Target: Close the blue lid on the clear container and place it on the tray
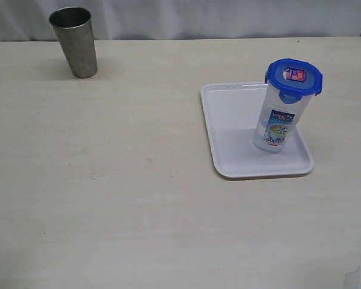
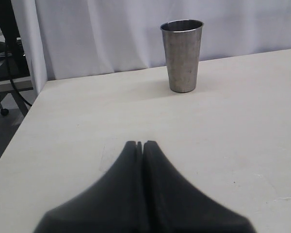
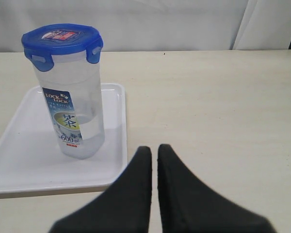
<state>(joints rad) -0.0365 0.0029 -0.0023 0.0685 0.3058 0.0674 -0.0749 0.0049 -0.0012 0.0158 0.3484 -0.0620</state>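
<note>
A grey metal cup [image 1: 74, 42] stands upright near the far left corner of the pale table [image 1: 138, 198], its open mouth up, well apart from everything else. The left wrist view looks toward this cup across bare tabletop. There the left gripper [image 2: 139, 144] hangs low over the table, near its left edge, with its two dark jaws clenched tip against tip and gripping no object.

Right of the table's middle, and somewhat toward the far edge, lies the tray [image 1: 228, 120]. It is white and flat on the surface, with its longer sides running from near to far. The clear container [image 1: 277, 123] stands upright inside the tray, on its right part close to the right rim, with the printed label facing the near edge of the table. The blue lid [image 1: 293, 78] sits squarely on the container's mouth, sticker side up, and the snap flaps that show are folded down against the container's top.

The right wrist view shows the right gripper [image 3: 154, 148] just outside the tray and apart from the container. Its jaws are drawn together with only a thin slit between the tips, and they hold nothing.
</note>
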